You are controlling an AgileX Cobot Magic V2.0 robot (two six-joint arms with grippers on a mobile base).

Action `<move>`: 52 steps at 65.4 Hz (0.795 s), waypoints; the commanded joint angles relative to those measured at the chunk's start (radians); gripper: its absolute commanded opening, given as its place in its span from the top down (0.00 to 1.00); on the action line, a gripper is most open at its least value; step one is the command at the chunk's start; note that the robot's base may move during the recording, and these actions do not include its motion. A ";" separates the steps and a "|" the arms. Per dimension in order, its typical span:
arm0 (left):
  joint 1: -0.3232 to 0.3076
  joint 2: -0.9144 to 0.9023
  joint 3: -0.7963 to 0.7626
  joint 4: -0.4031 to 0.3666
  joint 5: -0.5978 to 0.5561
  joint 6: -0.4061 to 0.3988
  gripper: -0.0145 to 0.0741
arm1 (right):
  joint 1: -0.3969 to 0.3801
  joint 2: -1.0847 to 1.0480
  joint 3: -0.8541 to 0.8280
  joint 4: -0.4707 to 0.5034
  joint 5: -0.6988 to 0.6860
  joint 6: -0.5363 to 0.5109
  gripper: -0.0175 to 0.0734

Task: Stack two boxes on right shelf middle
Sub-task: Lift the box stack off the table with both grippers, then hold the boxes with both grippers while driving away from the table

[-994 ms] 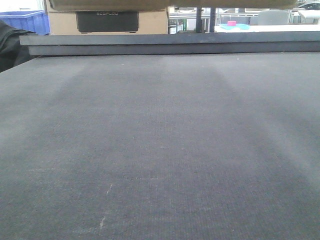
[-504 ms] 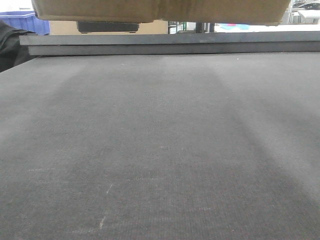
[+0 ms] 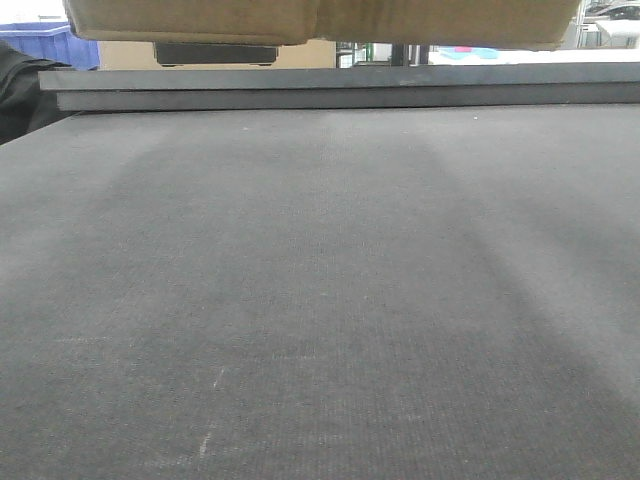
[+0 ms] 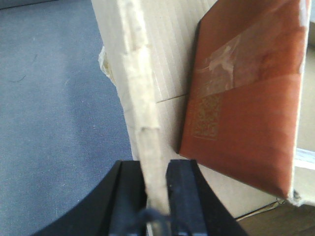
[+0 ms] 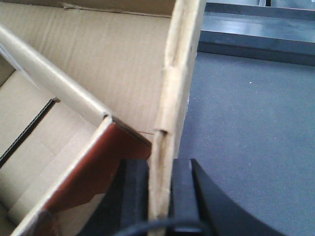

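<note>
One brown cardboard box (image 3: pixel 320 20) hangs above the grey table, and only its underside shows at the top of the front view. My left gripper (image 4: pixel 157 169) is shut on the box's left wall edge (image 4: pixel 142 98). My right gripper (image 5: pixel 161 169) is shut on the box's right wall edge (image 5: pixel 172 88). The box is open at the top. A second, reddish-brown box lies inside it and also shows in the right wrist view (image 5: pixel 93 172). The steel shelf is out of view.
The grey table top (image 3: pixel 320 300) fills the front view, with a dark raised rail (image 3: pixel 340 88) along its far edge. Behind it are a blue bin (image 3: pixel 50 45) at the far left and a tan case with a black panel (image 3: pixel 215 53).
Over the last second the box has come lower in the front view, covering most of the tan case behind it. In the last half second nothing has moved.
</note>
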 commanded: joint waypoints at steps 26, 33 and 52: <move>-0.001 -0.011 -0.005 0.022 -0.019 0.005 0.96 | -0.004 -0.009 -0.019 -0.032 -0.070 -0.017 0.98; -0.001 -0.011 -0.005 0.022 -0.019 0.005 0.96 | -0.004 -0.009 -0.019 -0.032 -0.070 -0.017 0.98; -0.001 -0.011 -0.005 0.024 -0.019 0.005 0.96 | -0.004 -0.009 -0.019 -0.032 -0.070 -0.017 0.98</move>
